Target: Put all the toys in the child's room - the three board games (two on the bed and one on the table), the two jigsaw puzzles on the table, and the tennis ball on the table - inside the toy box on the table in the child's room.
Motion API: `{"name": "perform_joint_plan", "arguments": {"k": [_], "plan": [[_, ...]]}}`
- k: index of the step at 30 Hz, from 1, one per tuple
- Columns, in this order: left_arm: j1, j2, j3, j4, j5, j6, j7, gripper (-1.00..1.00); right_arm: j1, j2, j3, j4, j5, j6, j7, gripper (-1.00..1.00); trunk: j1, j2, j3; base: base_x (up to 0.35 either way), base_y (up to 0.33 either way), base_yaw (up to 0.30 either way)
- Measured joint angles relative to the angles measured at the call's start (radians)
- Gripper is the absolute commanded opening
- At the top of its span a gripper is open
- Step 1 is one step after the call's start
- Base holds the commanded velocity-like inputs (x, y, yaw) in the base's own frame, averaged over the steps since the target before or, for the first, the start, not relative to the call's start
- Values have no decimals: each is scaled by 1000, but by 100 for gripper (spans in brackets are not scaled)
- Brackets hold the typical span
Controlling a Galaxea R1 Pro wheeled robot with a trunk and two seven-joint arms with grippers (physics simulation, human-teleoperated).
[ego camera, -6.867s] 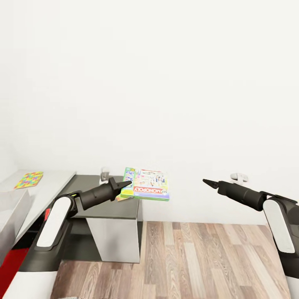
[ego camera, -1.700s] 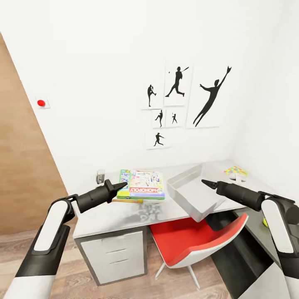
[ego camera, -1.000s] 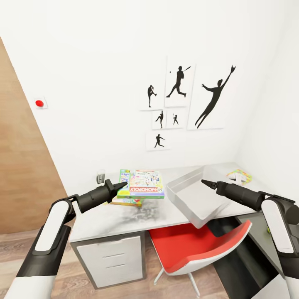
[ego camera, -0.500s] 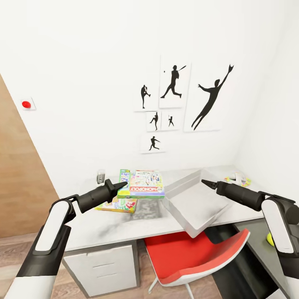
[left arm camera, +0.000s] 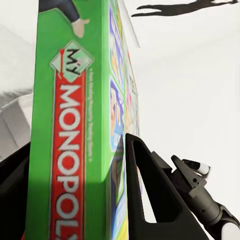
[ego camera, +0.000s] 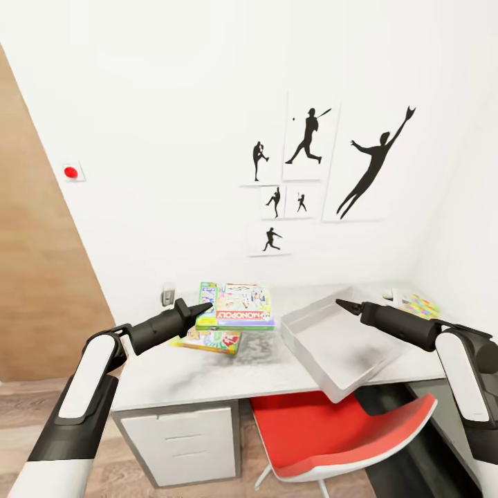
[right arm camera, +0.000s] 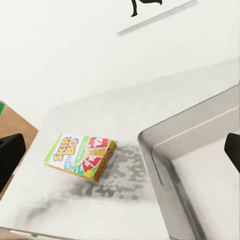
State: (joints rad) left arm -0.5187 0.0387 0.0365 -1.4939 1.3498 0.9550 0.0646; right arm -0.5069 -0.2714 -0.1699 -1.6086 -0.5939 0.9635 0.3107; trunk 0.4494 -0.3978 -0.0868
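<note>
One flat green-edged "MY MONOPOLY" board game box sits clamped in the left end effector, held above the counter, just beside the pale grey flared-rim toy box. Carry it level over the rim before release. Right end effector appears open, empty.

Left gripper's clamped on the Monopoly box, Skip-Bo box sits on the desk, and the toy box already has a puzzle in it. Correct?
Not quite: the toy box is empty, as the head view shows; a puzzle lies on the desk beyond it. The rest holds: the left gripper is clamped on the Monopoly box, and the Skip-Bo box sits on the desk.
</note>
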Motion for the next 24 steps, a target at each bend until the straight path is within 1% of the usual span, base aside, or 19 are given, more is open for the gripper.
{"name": "perform_joint_plan", "arguments": {"k": [5, 10, 14, 24], "plan": [[0, 0, 0, 0, -1, 0, 0, -100, 0, 0, -1, 0, 0, 0, 0, 100, 0, 0, 0, 1, -34, 266], [0, 0, 0, 0, 3, -1, -1, -100, 0, 0, -1, 0, 0, 0, 0, 100, 0, 0, 0, 14, -184, 224], [0, 0, 1, 0, 3, -4, -1, -100, 0, -1, -2, 0, 0, -1, 0, 100, 0, 0, 0, 61, -245, 85], [0, 0, 1, 1, 4, -14, -1, -100, 0, -1, -3, -1, 0, -1, 0, 100, 0, 0, 0, 91, -280, 20]]}}
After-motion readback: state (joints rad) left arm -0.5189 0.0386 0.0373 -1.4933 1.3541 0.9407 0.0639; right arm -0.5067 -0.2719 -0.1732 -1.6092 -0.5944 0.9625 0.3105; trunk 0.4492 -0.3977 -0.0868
